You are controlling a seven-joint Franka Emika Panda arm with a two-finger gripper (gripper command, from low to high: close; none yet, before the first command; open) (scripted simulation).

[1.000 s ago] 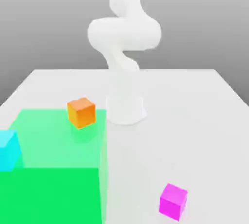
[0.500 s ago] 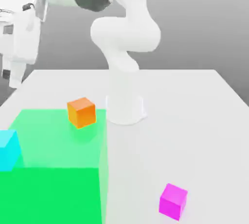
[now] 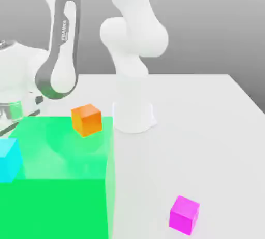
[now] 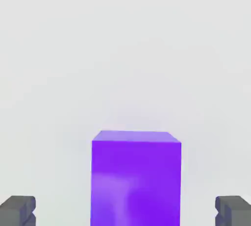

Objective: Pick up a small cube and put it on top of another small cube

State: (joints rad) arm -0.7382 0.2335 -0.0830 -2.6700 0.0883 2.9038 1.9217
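**Open fingers over a purple block, cubes scattered on a green block and the white table**

The white arm (image 3: pixel 59 51) bends down from its base (image 3: pixel 133 116) toward the exterior view's left edge of the table (image 3: pixel 207 129). Its gripper (image 4: pixel 125 213) stands wide, holding nothing: in the hand view the two dark fingertips (image 4: pixel 18 210) sit far apart, with a purple block (image 4: pixel 136 178) between them but clear of both. That block rests on the pale table surface.

In the exterior view, an orange cube (image 3: pixel 86 120) sits near the base, just beside it on the exterior view's left, on top of a large green block, toward its far edge. A cyan cube (image 3: pixel 9 158) lies at the view's left edge, on top of that green block. A magenta cube (image 3: pixel 184 214) sits well apart from the others, toward the table's near edge on the exterior view's right. Of these three cubes only the magenta one rests on the table, none stacked on another.
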